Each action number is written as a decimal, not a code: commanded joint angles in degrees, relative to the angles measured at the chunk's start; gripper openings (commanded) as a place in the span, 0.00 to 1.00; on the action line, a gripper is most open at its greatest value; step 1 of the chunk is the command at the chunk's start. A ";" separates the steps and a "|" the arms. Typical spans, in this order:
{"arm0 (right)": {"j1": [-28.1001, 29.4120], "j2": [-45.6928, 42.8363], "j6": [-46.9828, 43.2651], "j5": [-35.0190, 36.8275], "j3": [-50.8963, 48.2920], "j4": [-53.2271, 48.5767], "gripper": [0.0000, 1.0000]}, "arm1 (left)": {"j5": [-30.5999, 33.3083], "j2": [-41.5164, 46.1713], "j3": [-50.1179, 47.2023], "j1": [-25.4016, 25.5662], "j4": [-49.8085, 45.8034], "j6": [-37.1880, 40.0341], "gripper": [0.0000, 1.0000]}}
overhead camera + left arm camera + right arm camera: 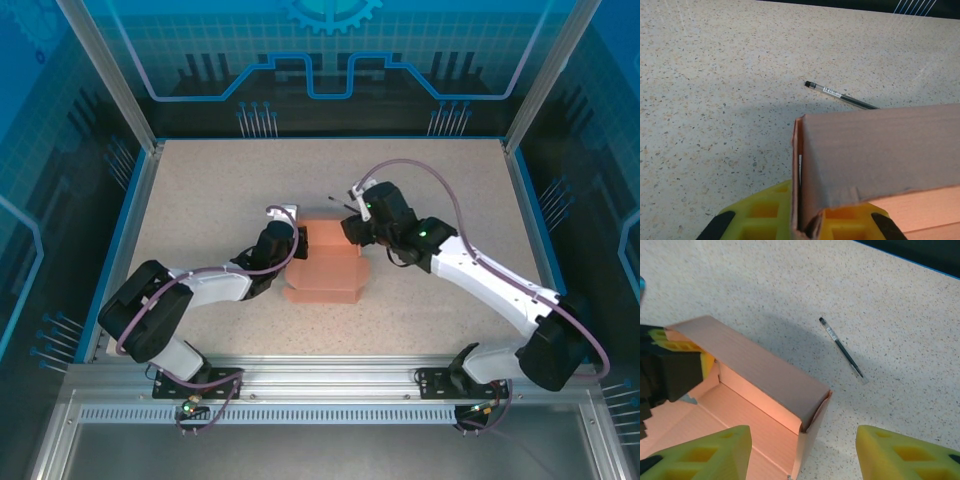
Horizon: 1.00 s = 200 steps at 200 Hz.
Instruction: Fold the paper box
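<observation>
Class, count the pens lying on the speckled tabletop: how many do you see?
1. The thin dark pen lies on the speckled tabletop, beyond the salmon-pink cardboard box and apart from it. Another could hide under the box.

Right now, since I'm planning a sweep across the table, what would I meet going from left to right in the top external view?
left gripper → paper box → right gripper

Matt salmon cardboard paper box [880, 150], speckled matt table [715, 75], glossy plastic pen [842, 96], yellow plastic fingers [705, 450]
</observation>
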<state>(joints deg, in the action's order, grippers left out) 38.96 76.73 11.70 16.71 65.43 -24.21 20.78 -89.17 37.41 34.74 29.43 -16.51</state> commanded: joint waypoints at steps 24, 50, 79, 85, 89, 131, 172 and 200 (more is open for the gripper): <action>-9.11 -1.99 -0.43 -13.86 -2.69 -0.99 0.59 | 0.62 -4.61 1.62 2.39 5.15 6.22 0.00; -14.50 -0.80 0.41 -21.52 -4.18 -0.58 0.59 | 0.80 -7.27 1.62 3.73 8.63 8.15 0.00; -16.02 2.19 0.26 -23.18 -5.08 -0.53 0.58 | 0.62 -9.56 1.62 5.18 12.51 9.80 0.00; -16.02 2.85 0.18 -23.29 -5.34 -0.41 0.58 | 0.64 -10.15 1.57 5.52 13.40 10.16 0.00; -16.06 3.27 0.16 -23.38 -5.44 -0.32 0.58 | 0.50 -10.50 1.46 5.61 14.13 10.38 0.00; -16.89 5.97 0.20 -23.71 -7.95 1.21 0.58 | 0.84 -13.12 -0.13 6.64 19.65 11.08 0.00; -17.43 6.69 0.07 -23.30 -10.30 1.88 0.57 | 1.39 -14.02 -0.40 6.61 19.80 11.27 0.00; -17.69 6.28 0.34 -23.39 -11.93 2.41 0.56 | 1.88 -14.26 -0.50 6.65 19.79 11.38 0.00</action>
<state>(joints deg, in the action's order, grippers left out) 22.17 82.96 11.79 -5.67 55.22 -22.24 21.19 -103.02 37.34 41.06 45.82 -5.78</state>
